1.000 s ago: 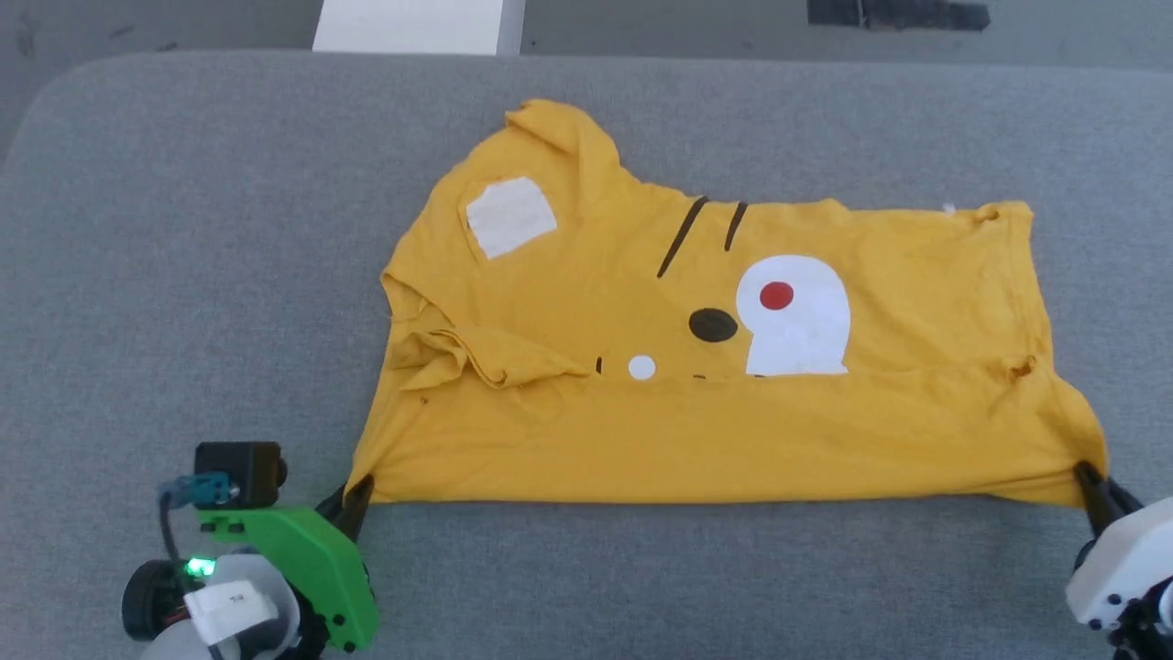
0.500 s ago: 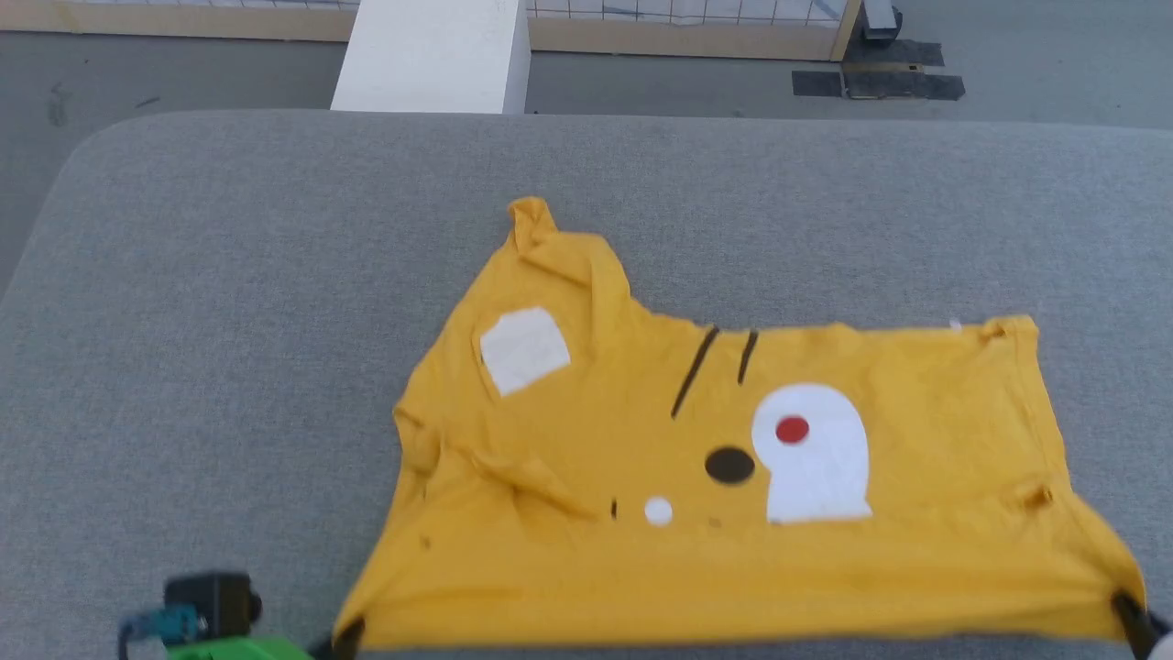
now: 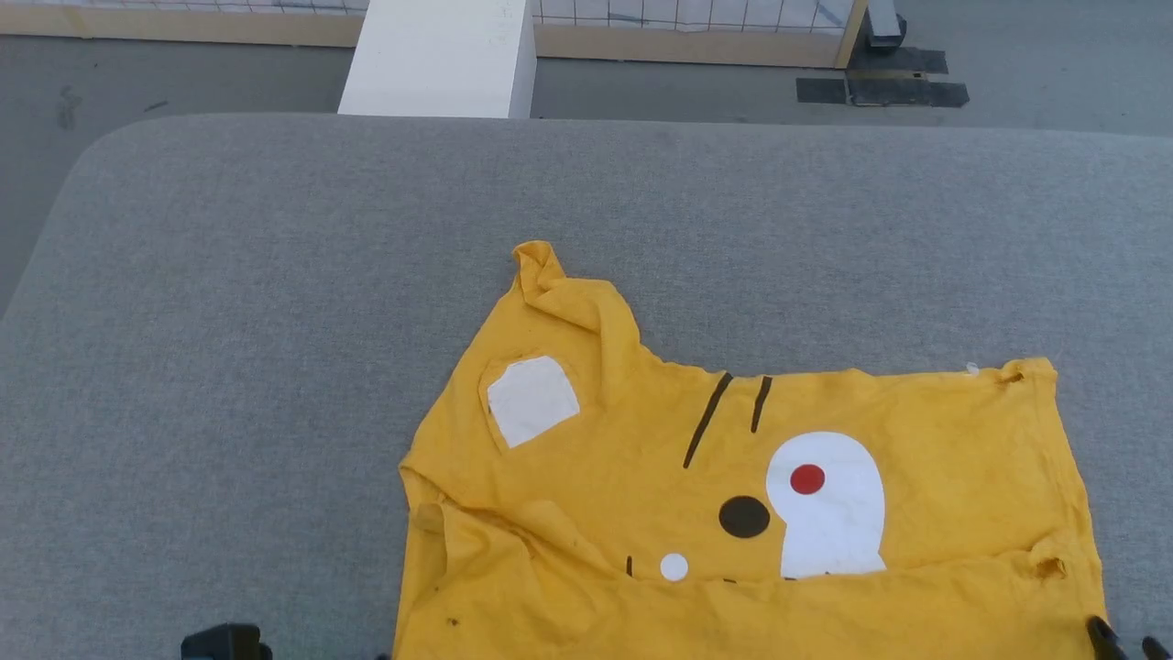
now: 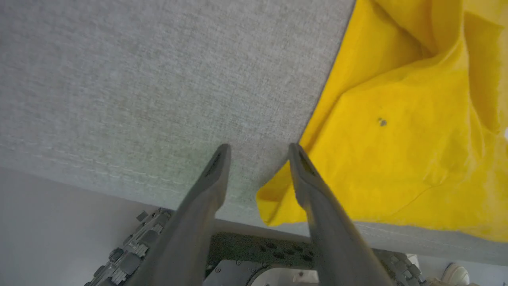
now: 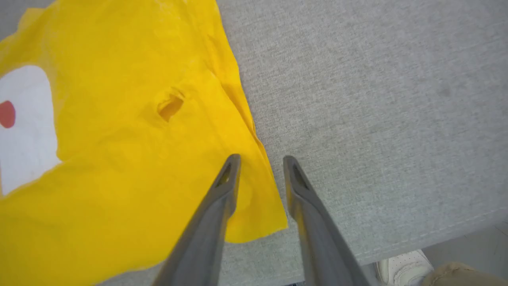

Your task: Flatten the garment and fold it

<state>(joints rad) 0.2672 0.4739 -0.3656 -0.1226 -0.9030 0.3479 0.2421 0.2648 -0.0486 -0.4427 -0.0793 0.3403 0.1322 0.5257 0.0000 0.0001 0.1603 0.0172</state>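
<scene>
The bright yellow T-shirt (image 3: 733, 513) lies spread on the grey padded table (image 3: 275, 321), print side up, with a white ear patch, black stripes and a red dot on white. One sleeve is bunched at the far left, and folds wrinkle the near left part. My left gripper (image 4: 258, 149) is open at the shirt's near left corner (image 4: 274, 202), which lies by its right finger. My right gripper (image 5: 262, 159) is open above the near right corner (image 5: 258, 222), with the shirt's edge running between its fingers. Its dark fingertips (image 3: 1098, 631) show at the bottom right of the head view.
Beyond the table stand a white block (image 3: 440, 55) and a wood-framed grid fence (image 3: 696, 37), with black tape (image 3: 880, 90) on the floor. The table's near edge (image 5: 416, 242) runs just under both grippers. A person's white shoe (image 5: 401, 270) is below it.
The head camera has tilted up, so the shirt sits lower in the picture. The near corners, pinched and pulled taut before, now lie slack by open fingers.
</scene>
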